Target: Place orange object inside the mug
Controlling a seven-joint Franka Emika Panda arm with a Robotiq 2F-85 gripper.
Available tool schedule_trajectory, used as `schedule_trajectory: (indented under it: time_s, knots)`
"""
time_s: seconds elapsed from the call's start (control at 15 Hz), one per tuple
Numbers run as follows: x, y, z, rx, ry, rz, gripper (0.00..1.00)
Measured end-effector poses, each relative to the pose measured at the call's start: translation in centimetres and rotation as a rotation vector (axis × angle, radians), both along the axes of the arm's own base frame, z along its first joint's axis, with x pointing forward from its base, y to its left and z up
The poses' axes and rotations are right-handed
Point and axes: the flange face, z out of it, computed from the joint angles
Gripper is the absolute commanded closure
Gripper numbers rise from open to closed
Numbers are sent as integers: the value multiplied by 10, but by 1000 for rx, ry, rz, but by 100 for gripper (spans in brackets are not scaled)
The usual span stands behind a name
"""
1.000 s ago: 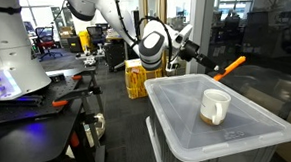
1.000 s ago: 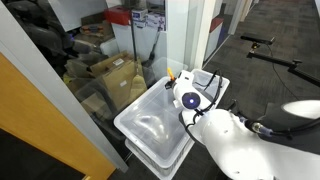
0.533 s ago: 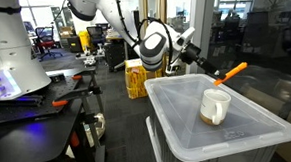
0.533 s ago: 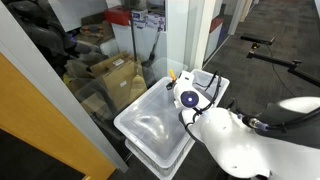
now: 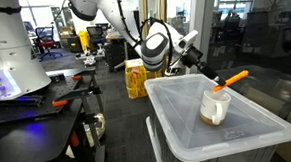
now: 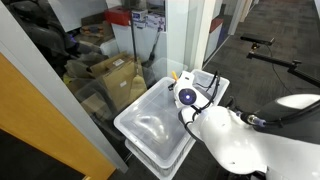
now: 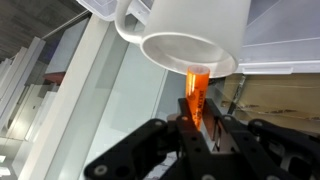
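A slim bright orange object [image 5: 232, 79] is held in my gripper [image 5: 213, 79], tilted, just above the rim of the white mug [image 5: 214, 106]. The mug stands on the lid of a translucent grey bin [image 5: 243, 134]. In the wrist view the orange object [image 7: 197, 92] sticks out from between my dark jaws [image 7: 197, 127] toward the mug's open mouth [image 7: 190, 52], its tip near the rim. My gripper is shut on the orange object. In an exterior view the arm's white body hides the mug; only the gripper's base [image 6: 187, 97], the orange object's end and the bin [image 6: 150, 120] show.
Yellow crates [image 5: 136, 79] stand behind the bin. A dark workbench [image 5: 34, 100] with small orange-red tools is beside it. Glass walls and cardboard boxes [image 6: 110, 72] are close around the bin.
My gripper has moved down and toward the mug with the orange object, which now hangs lower, close over the mug's rim.
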Motion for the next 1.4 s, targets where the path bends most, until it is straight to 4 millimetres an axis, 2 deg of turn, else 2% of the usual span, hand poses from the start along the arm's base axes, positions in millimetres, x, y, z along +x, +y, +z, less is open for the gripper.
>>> schedule_trajectory:
  time_s: [0.6,0.67,0.8,1.2,1.4]
  knots:
    - [1,-7,-3,-3,15,-4,95]
    - [2,-6,-4,-4,20,1,56]
    - [3,-3,-6,-5,30,12,48]
    - [7,1,-9,1,33,23,2]
    - [8,0,-9,2,32,23,0]
